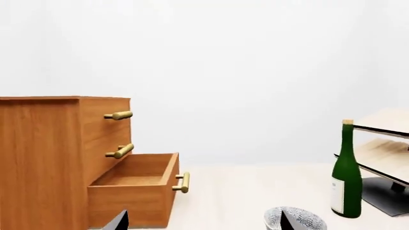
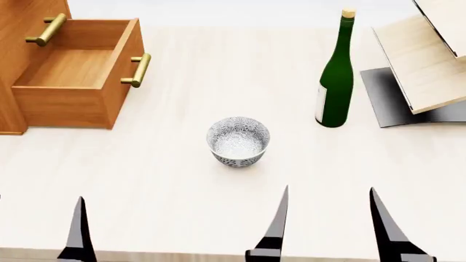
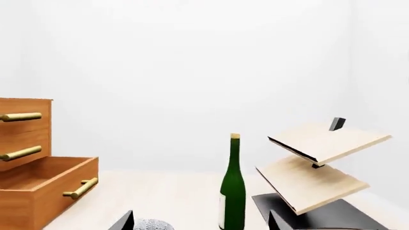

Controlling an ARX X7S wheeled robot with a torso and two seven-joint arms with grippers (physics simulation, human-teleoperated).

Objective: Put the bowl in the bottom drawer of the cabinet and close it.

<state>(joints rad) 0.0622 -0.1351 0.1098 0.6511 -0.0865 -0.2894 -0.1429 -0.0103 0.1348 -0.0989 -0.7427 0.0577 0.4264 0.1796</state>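
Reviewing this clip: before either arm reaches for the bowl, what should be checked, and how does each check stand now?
1. Bottom drawer, orange-brown wood with a brass bar handle, pulled open: ok.
2. Drawer interior free of objects: ok.
3. Small white bowl with blue-grey floral pattern upright on the pale table: ok.
4. Right gripper open, nothing held: ok.
5. Left gripper open: ok, both fingertips spread in its wrist view.
6. Green glass bottle standing apart from the bowl: ok.

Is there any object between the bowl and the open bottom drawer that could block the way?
Nothing visible does. The bowl sits on bare table, and the bottom drawer stands open and empty. The green bottle is on the bowl's other side.
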